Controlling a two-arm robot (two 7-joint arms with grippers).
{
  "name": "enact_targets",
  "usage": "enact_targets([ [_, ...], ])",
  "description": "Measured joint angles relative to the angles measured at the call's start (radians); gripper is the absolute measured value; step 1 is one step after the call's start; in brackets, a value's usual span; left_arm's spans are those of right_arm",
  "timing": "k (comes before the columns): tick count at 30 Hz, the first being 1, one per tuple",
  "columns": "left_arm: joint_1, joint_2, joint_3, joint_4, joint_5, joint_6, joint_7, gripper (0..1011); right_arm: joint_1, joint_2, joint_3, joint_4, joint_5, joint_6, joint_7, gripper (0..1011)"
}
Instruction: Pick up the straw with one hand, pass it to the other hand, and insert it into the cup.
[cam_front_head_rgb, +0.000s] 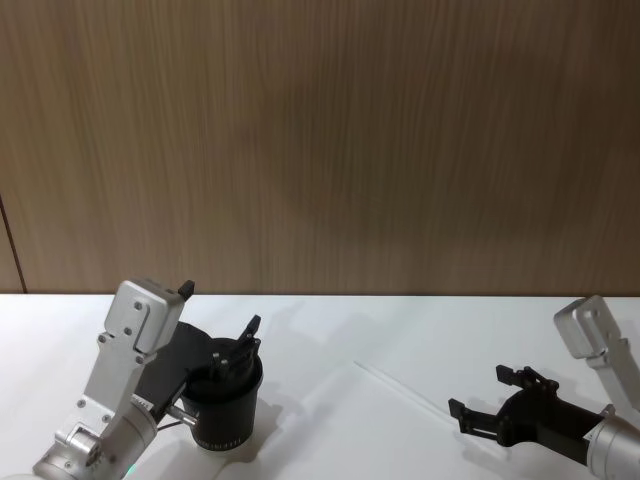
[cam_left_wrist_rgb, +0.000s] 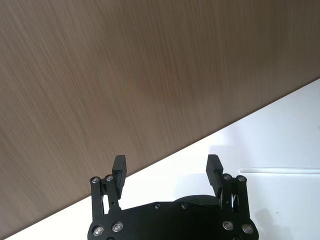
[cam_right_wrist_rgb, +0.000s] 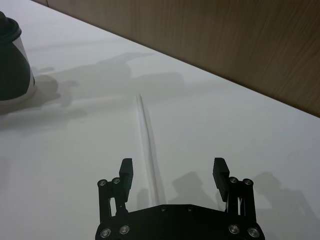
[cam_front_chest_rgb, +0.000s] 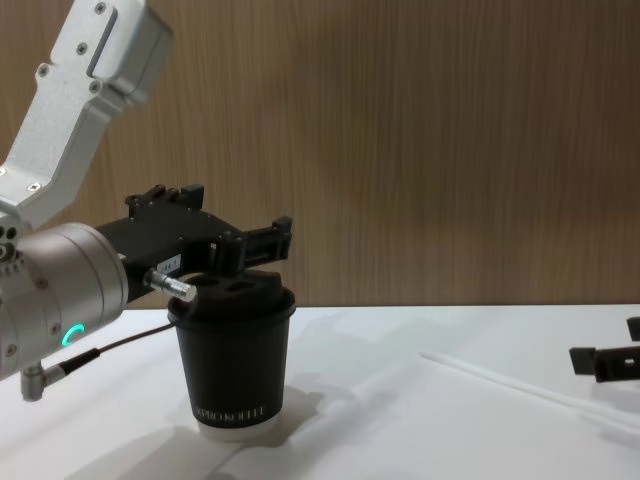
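The straw (cam_front_head_rgb: 405, 388) lies flat on the white table (cam_front_head_rgb: 330, 330), thin and white, right of the cup (cam_front_head_rgb: 228, 408). My right gripper (cam_front_head_rgb: 479, 391) hovers open over the straw's near end. In the right wrist view the straw (cam_right_wrist_rgb: 147, 135) runs away from between the open fingers (cam_right_wrist_rgb: 126, 172), nearer one of them. The black lidded cup (cam_front_chest_rgb: 235, 365) stands upright at the left. Just above its lid my left gripper (cam_front_chest_rgb: 235, 215) hangs open, holding nothing. The left wrist view shows that gripper (cam_left_wrist_rgb: 167, 167) with fingers wide apart and the straw (cam_left_wrist_rgb: 280, 171) beyond.
A brown wood-grain wall (cam_front_head_rgb: 320, 140) rises behind the table's far edge. A thin cable (cam_front_chest_rgb: 120, 345) runs from the left wrist beside the cup. White tabletop stretches between cup and straw.
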Motion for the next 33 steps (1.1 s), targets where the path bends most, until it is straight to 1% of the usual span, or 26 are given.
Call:
enact_targets([
  [12,0.000,0.000,0.000,0.000,0.000,0.000,0.000,1003,0.032,0.019,-0.034,0.040,-0.017,0.032,0.012,1001],
  [23,0.000,0.000,0.000,0.000,0.000,0.000,0.000,1003,0.041,0.035,-0.048,0.048,-0.019,0.052,0.022,1001],
  [33,0.000,0.000,0.000,0.000,0.000,0.000,0.000,1003,0.047,0.047,-0.059,0.052,-0.009,0.063,0.036,1001],
])
